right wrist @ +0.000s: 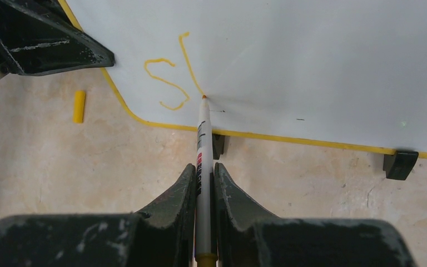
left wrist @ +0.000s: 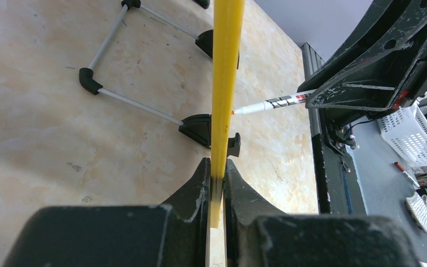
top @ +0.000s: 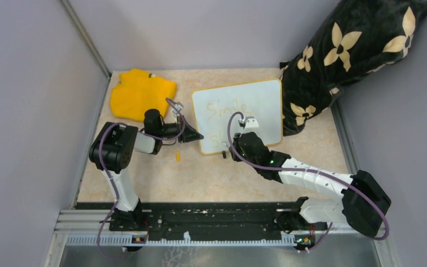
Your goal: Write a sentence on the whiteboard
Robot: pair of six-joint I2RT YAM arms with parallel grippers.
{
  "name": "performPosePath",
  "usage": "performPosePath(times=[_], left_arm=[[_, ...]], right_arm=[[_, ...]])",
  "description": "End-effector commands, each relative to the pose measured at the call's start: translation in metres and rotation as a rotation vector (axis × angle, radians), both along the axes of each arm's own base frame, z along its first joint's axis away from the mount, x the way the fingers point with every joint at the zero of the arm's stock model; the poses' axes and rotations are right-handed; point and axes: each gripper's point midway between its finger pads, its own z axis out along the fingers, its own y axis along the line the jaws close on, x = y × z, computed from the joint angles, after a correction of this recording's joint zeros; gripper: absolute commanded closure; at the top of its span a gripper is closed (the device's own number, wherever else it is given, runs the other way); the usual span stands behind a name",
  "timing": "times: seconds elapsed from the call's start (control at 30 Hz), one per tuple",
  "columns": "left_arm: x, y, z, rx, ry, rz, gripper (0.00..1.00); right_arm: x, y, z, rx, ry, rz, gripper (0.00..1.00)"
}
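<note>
Right hand (right wrist: 204, 169) clamps a slim white marker pen (right wrist: 202, 128), its tip touching the glossy yellow-rimmed whiteboard (right wrist: 311, 55) just ahead, beside the yellow sentence (right wrist: 167, 82), "Smile", an "S" and one stroke so far; left hand (left wrist: 217, 164) pinches the board's edge.

Mid-frame in my top view, the yellow-rimmed whiteboard (top: 267, 97) stands propped on black clip feet (right wrist: 400, 164), its yellow sentence (top: 229, 108) reading "Smile" above, an "S" and one stroke at lower left.

White whiteboard (top: 267, 100), yellow rim (yellow-orange sentence (top: 231, 108)); black pillow (top: 344, 61), cream flowers.
</note>
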Motion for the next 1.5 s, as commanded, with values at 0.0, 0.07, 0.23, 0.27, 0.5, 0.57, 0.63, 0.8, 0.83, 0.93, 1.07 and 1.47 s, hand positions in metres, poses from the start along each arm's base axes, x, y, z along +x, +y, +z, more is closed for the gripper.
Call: performPosePath(times=[0.0, 0.07, 0.23, 0.27, 0.5, 0.57, 0.63, 0.8, 0.83, 0.93, 1.07, 1.47], left_arm=[[0.002, -0.001, -0.009, 0.024, 0.048, 0.019, 1.00], [0.002, -0.001, -0.009, 0.025, 0.049, 0.019, 1.00], [0.002, -0.001, -0.009, 0.026, 0.048, 0.020, 1.00], [0.002, -0.001, -0.009, 0.025, 0.048, 0.020, 1.00], [0.002, -0.001, -0.009, 0.025, 0.048, 0.019, 1.00], [0.003, -0.001, -0.009, 0.025, 0.048, 0.020, 1.00], [0.003, -0.001, -0.009, 0.026, 0.047, 0.020, 1.00], [0.003, -0.001, -0.009, 0.026, 0.047, 0.020, 1.00], [0.003, -0.001, -0.009, 0.026, 0.048, 0.020, 1.00], [0.003, -0.001, -0.010, 0.027, 0.049, 0.020, 1.00], [0.003, -0.001, -0.010, 0.027, 0.051, 0.018, 1.00], [0.003, -0.001, -0.010, 0.029, 0.053, 0.020, 1.00]], right_arm=[[0.003, -0.009, 0.004, 0.020, -0.016, -0.046, 1.00], [0.002, -0.012, 0.003, 0.013, -0.014, -0.056, 1.00], [0.005, -0.024, 0.010, -0.016, -0.036, -0.095, 1.00], [0.005, -0.025, 0.013, -0.014, -0.044, -0.098, 1.00], [0.003, -0.007, 0.045, 0.081, -0.113, -0.010, 1.00], [0.002, -0.003, 0.049, 0.093, -0.115, 0.016, 1.00], [0.005, 0.004, 0.058, 0.117, -0.132, 0.030, 1.00], [0.008, 0.017, 0.061, 0.129, -0.128, 0.063, 1.00], [0.009, 0.019, 0.061, 0.131, -0.127, 0.066, 1.00], [0.011, 0.025, 0.062, 0.141, -0.126, 0.074, 1.00], [0.014, 0.029, 0.061, 0.146, -0.122, 0.072, 1.00], [0.023, 0.019, 0.041, 0.068, -0.089, 0.003, 1.00]])
